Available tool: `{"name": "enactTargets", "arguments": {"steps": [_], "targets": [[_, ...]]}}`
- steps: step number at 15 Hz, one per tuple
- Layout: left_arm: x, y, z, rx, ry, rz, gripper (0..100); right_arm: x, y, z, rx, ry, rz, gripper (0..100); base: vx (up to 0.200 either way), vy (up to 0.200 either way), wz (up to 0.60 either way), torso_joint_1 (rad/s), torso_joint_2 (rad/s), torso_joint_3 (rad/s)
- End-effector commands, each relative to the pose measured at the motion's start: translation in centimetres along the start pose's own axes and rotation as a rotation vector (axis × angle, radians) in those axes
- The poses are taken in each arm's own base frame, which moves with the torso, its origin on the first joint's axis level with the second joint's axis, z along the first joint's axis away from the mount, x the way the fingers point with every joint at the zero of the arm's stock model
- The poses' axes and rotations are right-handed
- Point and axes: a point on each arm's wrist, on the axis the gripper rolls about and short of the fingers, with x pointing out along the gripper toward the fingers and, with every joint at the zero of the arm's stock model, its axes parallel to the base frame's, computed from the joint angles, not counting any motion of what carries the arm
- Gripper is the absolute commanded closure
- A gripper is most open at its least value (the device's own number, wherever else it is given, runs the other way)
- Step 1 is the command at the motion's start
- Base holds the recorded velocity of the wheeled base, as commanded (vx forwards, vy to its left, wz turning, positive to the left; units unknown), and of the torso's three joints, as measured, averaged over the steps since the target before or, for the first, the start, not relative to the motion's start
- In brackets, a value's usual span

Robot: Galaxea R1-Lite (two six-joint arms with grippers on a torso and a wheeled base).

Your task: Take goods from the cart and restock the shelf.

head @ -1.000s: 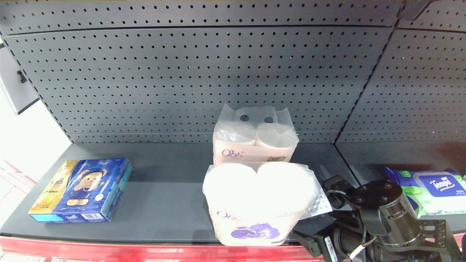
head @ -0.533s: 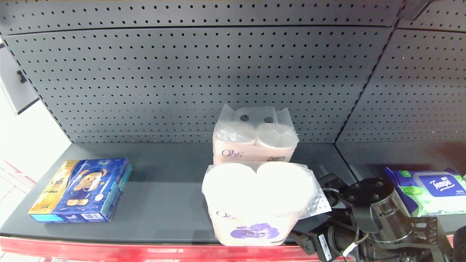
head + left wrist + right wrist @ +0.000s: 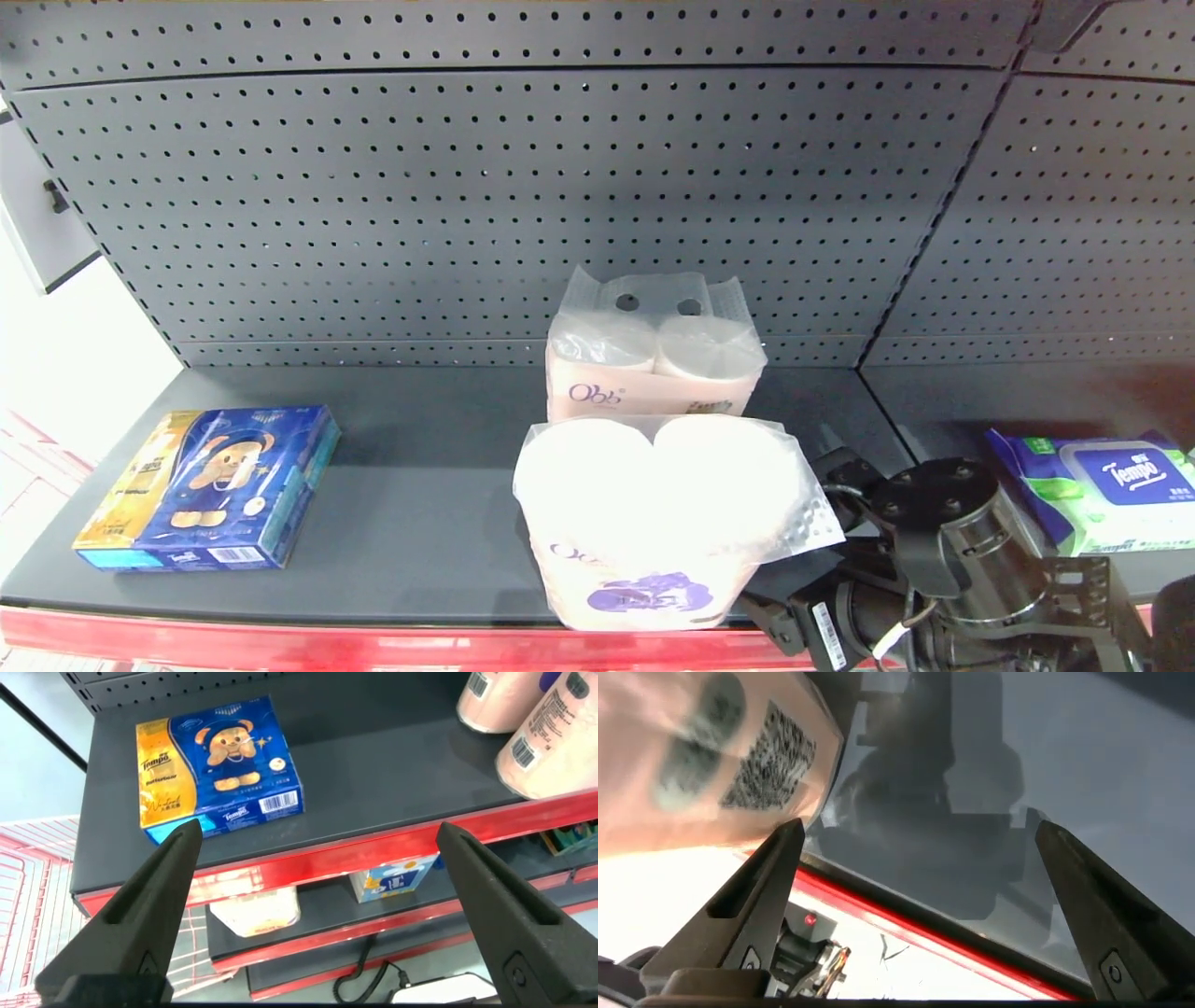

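At lower centre a front roll pack (image 3: 658, 518) is found standing on the shelf (image 3: 420, 504), just before a rear roll pack (image 3: 653, 364). The right gripper (image 3: 915, 831) beside it and the left gripper (image 3: 318, 831) are seen spread, empty. This placement is judged done; further restocking is presumed outstanding.

This is a shop aisle. A dark metal shelf (image 3: 420, 523) with a perforated back panel (image 3: 467, 205) and a red front rail (image 3: 280, 644) carries packaged household goods: a blue tissue box (image 3: 210, 485), two wrapped packs of toilet rolls (image 3: 653, 359) and a pack of wet wipes (image 3: 1111, 485). In the left wrist view a lower shelf (image 3: 327, 919) holds more boxed goods, and the red wire of a cart (image 3: 23, 873) stands beside the unit.
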Motion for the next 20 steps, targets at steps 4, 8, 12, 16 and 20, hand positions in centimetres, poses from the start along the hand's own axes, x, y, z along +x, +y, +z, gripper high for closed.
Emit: {"name": "enactTargets", "arguments": {"steps": [4,8,12,16,20], "targets": [[0.2,0.0,0.0,0.0,0.011,-0.003,0,-3.6,-2.5,0.4,0.031,-0.13,-0.084,0,0.0,0.0,0.0,0.0,0.0,0.0],[0.5,0.0,0.1,-0.03,0.03,-0.007,0,-9.5,-8.3,0.3,0.031,-0.281,-0.319,0,0.0,0.0,0.0,0.0,0.0,0.0],[0.5,-0.1,-1.2,-0.138,0.058,0.015,0,-19.8,-9.8,-4.9,0.111,-0.198,-0.522,0,0.0,0.0,0.0,0.0,0.0,0.0],[-0.7,-0.5,-5.6,-0.145,0.09,0.094,0,-23.6,-7.6,-10.2,0.252,-0.182,-0.732,0,0.0,0.0,0.0,0.0,0.0,0.0],[-1.7,-1.0,-8.6,-0.141,0.117,0.106,0,-23.5,-5.3,-14.5,0.296,-0.156,-0.75,0,0.0,0.0,0.0,0.0,0.0,0.0]]}}
